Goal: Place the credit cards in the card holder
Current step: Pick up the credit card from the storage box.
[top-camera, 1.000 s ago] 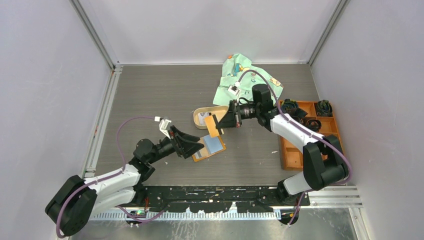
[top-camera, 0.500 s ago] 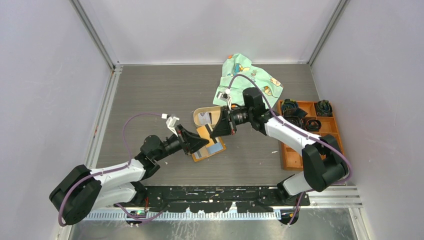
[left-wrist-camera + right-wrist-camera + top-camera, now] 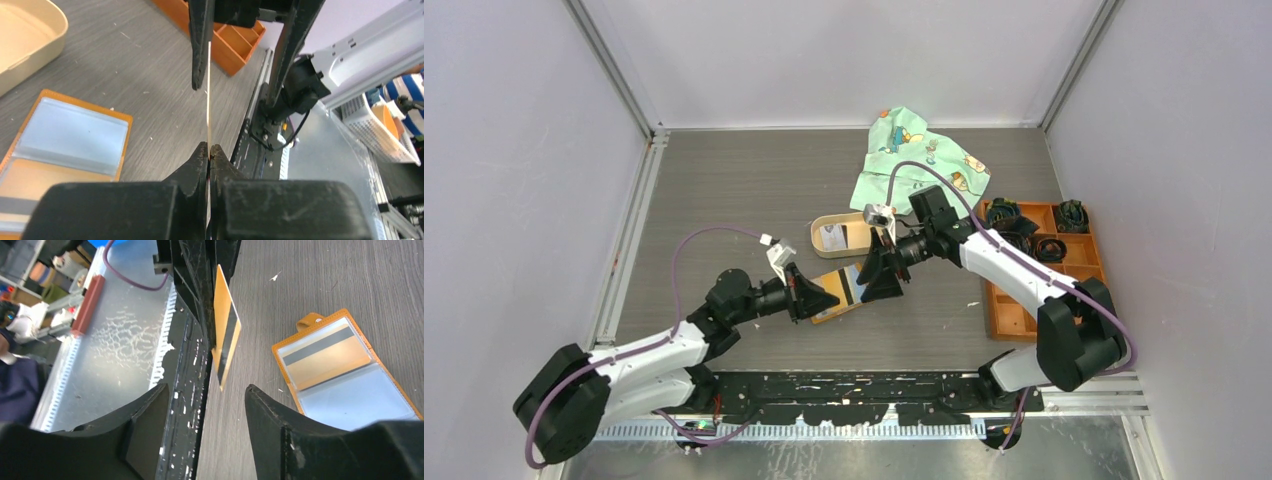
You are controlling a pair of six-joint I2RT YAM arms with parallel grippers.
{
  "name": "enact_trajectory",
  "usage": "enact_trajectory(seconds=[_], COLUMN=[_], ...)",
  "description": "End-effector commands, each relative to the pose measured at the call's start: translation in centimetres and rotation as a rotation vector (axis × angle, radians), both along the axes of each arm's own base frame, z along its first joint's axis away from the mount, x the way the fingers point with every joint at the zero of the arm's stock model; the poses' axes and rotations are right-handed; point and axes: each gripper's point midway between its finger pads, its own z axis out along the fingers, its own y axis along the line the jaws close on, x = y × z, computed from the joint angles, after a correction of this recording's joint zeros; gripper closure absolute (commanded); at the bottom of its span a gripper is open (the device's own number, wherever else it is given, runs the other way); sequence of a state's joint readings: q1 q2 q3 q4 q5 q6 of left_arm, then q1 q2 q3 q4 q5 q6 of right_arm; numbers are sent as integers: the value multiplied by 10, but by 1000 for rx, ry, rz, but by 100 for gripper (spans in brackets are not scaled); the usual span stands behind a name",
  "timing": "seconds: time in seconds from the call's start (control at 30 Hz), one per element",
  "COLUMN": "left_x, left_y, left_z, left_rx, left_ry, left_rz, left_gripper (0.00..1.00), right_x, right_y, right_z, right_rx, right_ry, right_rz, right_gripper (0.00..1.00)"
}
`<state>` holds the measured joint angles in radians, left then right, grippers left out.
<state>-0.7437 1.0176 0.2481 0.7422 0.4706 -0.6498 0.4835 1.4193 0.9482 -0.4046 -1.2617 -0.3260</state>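
Tan card point(image 3: 226, 330) between tightly closed left fingers point(image 3: 196, 166)

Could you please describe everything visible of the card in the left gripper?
The card is a thin, stiff rectangle, golden tan with a dark stripe on one face, plastic by its look. The left gripper is shut on one end, holding it face-up in the air, apart from the open card holder. Its free end lies just short of the right gripper's open fingers.
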Motion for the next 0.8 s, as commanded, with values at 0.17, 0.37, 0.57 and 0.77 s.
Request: enact_trajectory(seconds=[0.17, 0.37, 0.57, 0.77], left_x=[-26, -31, -29, -29], left_y=[-7, -19, -23, -22], left_z=[4, 3, -3, -6], left_rx=[89, 104, 125, 136], left_ry=[-119, -123, -117, -113], left_rz=[-147, -191, -193, -185], left_gripper=[100, 100, 100, 100], right_x=[-11, -13, -15, -18], right_y=[-9, -6, -3, 1], right_z=[0, -2, -3, -6], right_rx=[54, 55, 50, 44], right_ry=[-168, -149, -132, -111], right_rz=[84, 88, 95, 105], right_gripper=[36, 39, 50, 59])
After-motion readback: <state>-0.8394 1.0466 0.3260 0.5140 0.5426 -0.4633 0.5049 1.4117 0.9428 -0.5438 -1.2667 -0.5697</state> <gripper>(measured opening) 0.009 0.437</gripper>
